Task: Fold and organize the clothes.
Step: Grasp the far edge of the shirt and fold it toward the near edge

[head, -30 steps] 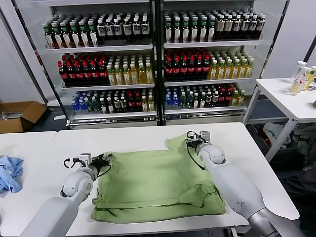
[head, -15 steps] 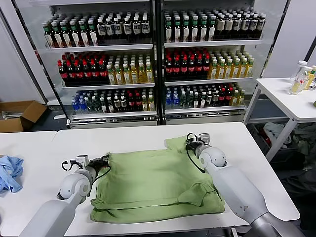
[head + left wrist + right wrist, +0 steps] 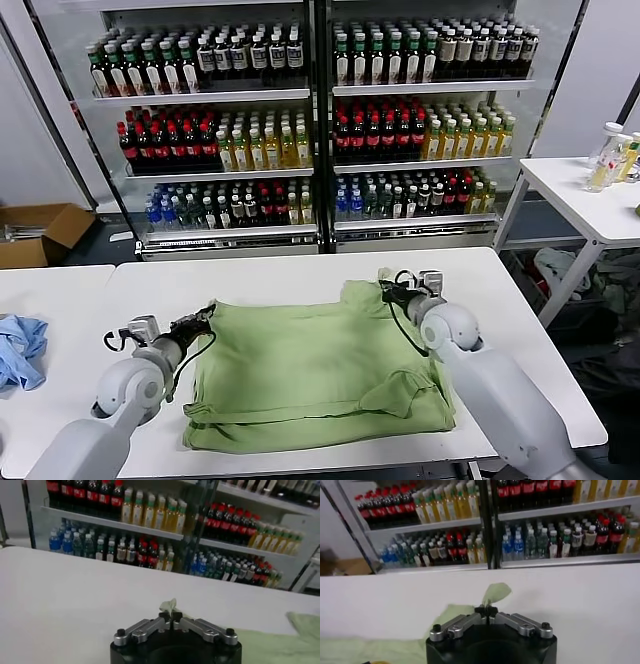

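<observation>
Light green polo shirt [image 3: 315, 375] lies spread on the white table [image 3: 280, 280] in front of the robot, partly folded, with a doubled layer along the near hem and a bunched fold at its near right corner. Left hand [image 3: 203, 314] is at the shirt's far left corner, low over the table; in the left wrist view the left hand [image 3: 170, 616] has its fingertips pressed together with a small tuft of green fabric [image 3: 169, 605] pinched between them, so it is clamped on the shirt edge. Right hand [image 3: 387, 291] is at the shirt's far right corner, by the raised flap of fabric there; in the right wrist view the right hand [image 3: 486, 611] has its tips closed tight on a green flap [image 3: 496, 592] that stands up just beyond them, more shirt fabric trailing back along the table beside the hand. Both arms reach forward along the shirt's two sides. A light blue cloth [image 3: 20, 348] sits crumpled on the adjoining table at far left, well apart from the shirt. Behind the table are glass-door coolers [image 3: 320, 120] full of bottled drinks, a cardboard box [image 3: 40, 232] on the floor at left, and another white table with bottles [image 3: 612, 155] at right.
</observation>
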`<action>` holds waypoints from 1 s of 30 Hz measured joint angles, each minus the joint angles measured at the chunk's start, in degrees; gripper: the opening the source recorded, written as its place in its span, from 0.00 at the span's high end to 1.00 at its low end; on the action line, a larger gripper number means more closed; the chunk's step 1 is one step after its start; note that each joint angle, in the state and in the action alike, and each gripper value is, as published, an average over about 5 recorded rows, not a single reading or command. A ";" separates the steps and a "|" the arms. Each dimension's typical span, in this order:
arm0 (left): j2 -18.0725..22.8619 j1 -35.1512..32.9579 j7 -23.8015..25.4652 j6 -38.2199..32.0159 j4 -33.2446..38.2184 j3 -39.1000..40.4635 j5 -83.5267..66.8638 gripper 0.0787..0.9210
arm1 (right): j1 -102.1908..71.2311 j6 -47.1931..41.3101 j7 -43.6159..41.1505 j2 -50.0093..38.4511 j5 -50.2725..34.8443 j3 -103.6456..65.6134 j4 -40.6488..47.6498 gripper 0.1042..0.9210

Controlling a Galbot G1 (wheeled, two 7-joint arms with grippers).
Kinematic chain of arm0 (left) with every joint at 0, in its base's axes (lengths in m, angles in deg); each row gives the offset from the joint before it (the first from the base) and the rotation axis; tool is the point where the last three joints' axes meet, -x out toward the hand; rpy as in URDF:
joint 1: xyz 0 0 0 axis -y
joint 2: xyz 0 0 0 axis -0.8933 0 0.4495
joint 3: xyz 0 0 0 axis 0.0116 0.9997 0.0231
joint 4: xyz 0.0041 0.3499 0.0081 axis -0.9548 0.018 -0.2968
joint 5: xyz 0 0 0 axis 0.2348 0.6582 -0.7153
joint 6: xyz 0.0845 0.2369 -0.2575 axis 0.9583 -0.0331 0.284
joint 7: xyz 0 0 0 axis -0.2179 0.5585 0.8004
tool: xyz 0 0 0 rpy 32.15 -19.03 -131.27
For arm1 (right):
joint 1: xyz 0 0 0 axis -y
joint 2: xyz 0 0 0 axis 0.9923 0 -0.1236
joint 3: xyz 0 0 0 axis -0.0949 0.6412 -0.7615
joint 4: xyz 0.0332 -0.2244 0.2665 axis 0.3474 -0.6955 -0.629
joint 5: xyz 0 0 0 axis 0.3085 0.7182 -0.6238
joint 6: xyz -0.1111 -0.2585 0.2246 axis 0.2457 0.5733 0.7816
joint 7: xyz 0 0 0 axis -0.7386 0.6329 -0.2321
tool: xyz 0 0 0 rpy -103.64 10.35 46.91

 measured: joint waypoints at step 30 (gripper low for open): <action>-2.71 -20.99 2.41 1.37 14.28 -7.15 3.98 0.99 | -38.75 -0.54 0.56 -6.57 3.33 -21.98 -30.69 0.98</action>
